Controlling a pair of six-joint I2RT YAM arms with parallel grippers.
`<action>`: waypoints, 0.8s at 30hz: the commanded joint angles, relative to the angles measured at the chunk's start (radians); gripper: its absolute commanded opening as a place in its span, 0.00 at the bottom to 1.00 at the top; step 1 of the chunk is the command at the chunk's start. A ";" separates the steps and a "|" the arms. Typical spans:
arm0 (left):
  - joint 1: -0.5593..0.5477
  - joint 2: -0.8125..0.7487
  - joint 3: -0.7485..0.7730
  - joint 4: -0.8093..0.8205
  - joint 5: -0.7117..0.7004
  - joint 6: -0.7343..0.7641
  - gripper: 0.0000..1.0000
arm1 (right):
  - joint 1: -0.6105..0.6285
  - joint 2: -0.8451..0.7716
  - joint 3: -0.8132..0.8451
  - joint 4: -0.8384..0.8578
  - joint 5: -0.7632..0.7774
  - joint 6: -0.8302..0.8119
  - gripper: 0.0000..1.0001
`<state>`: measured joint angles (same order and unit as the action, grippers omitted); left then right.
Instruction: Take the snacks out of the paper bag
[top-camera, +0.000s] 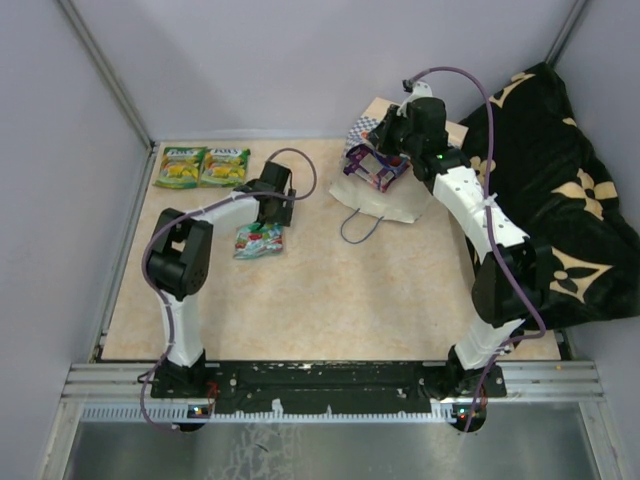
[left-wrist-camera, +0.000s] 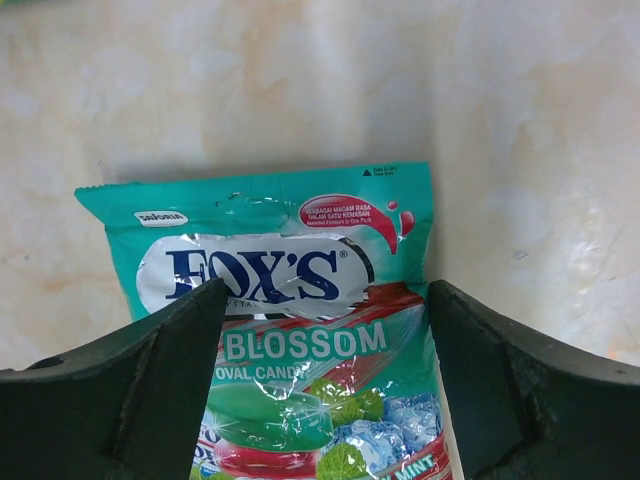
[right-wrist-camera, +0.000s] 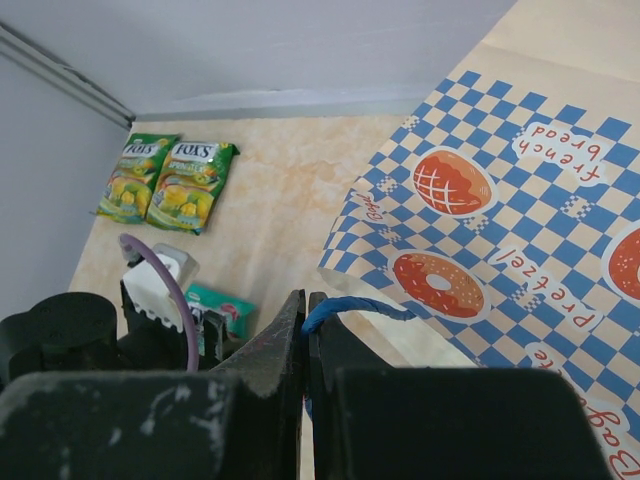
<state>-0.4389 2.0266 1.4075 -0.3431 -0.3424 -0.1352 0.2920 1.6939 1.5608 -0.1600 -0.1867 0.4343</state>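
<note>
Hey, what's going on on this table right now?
Two robot arms are emptying a paper bag of candy pouches. The right gripper is shut on the bag's blue cord handle, with a purple pouch showing at the bag's mouth. The left gripper hovers with jaws open over a teal pouch lying on the table. Two green-yellow pouches lie at the far left corner.

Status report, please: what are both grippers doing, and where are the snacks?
Left gripper open over teal pouch, flat on table. Right gripper shut on bag handle. Purple pouch at bag mouth. Nothing in the way.
</note>
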 joint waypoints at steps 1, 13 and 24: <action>0.024 -0.022 -0.111 -0.068 -0.068 -0.041 0.87 | -0.005 0.002 0.068 0.072 -0.018 -0.002 0.00; 0.178 -0.087 -0.267 0.131 -0.069 0.355 0.99 | -0.005 -0.001 0.035 0.108 -0.046 0.026 0.00; 0.285 -0.071 -0.254 0.311 -0.043 0.651 0.98 | -0.005 -0.018 0.042 0.091 -0.028 0.007 0.00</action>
<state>-0.1734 1.8999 1.1351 0.0017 -0.3752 0.3824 0.2920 1.6970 1.5608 -0.1413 -0.2104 0.4488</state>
